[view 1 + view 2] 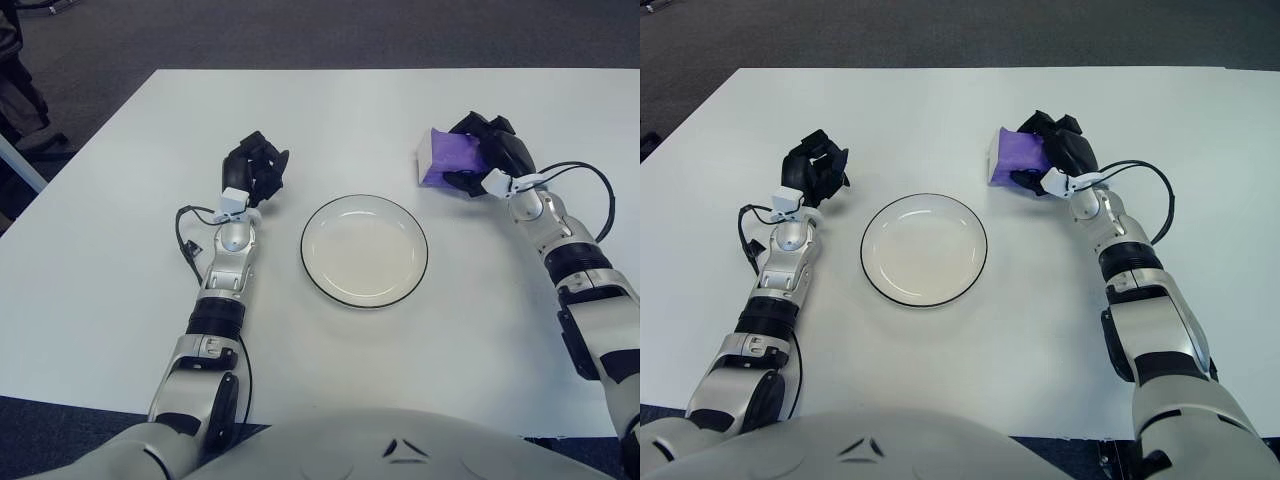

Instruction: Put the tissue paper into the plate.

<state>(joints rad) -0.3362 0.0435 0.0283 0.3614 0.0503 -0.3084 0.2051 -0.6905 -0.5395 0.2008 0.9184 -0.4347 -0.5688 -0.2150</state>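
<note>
A: What is on the table (120, 300)?

B: A white plate (364, 250) with a dark rim. It sits near the middle, between the two arms. Nothing is on it.

A: Where is the tissue pack (447, 157)?

B: It is purple with a white end. It is to the right of the plate and a bit farther back. It is not touching the plate.

A: Is it lying on the table?

B: It looks tipped, with the white end to the left. I cannot tell if its bottom edge touches the table.

A: Who has it?

B: The right hand (488, 158). Its black fingers are wrapped around the pack from the right side and the top. One finger curls under the front edge.

A: So the fingers are tight on it?

B: Yes, they are clamped on the pack.

A: And the left hand (255, 171)?

B: It shows to the left of the plate, close by but not touching it. Its black fingers are curled in together. It holds nothing.

A: Is it on the table?

B: The arm lies low over the table. I cannot tell if the hand touches it.

A: Anything else?

B: A thin black cable (188, 243) loops beside the left wrist. Another cable (592, 185) loops by the right arm.
</note>
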